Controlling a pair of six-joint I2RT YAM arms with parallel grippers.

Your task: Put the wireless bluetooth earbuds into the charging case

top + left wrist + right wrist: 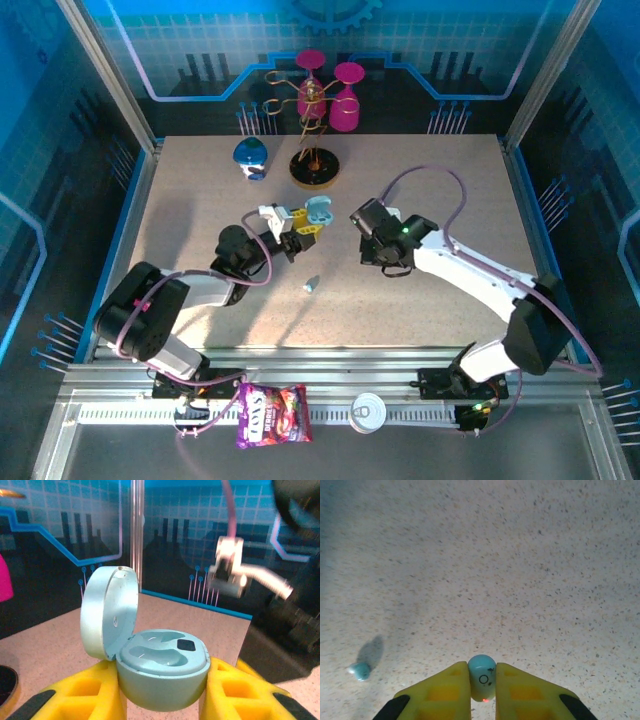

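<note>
Centrally on the speckled table [200, 200], the left gripper [162, 696] is clamped on the case [165, 675], with a yellow finger pressed to each side of its base. The case is pale blue and pebble-shaped, and it is held clear of the table. Its round lid [109, 611] is hinged up on the left, and inside are two moulded wells with a small dark patch by the right one. In the top view the case [318, 211] sits just left of the right arm's wrist. The right gripper [483, 681] is pinched on the held earbud [481, 669], a pale blue one whose rounded end pokes out between the fingertips, with a ring mark and a red glow low down. The loose earbud [311, 285], also pale blue, lies on the table near of the case, left of the right gripper and apart from both
</note>
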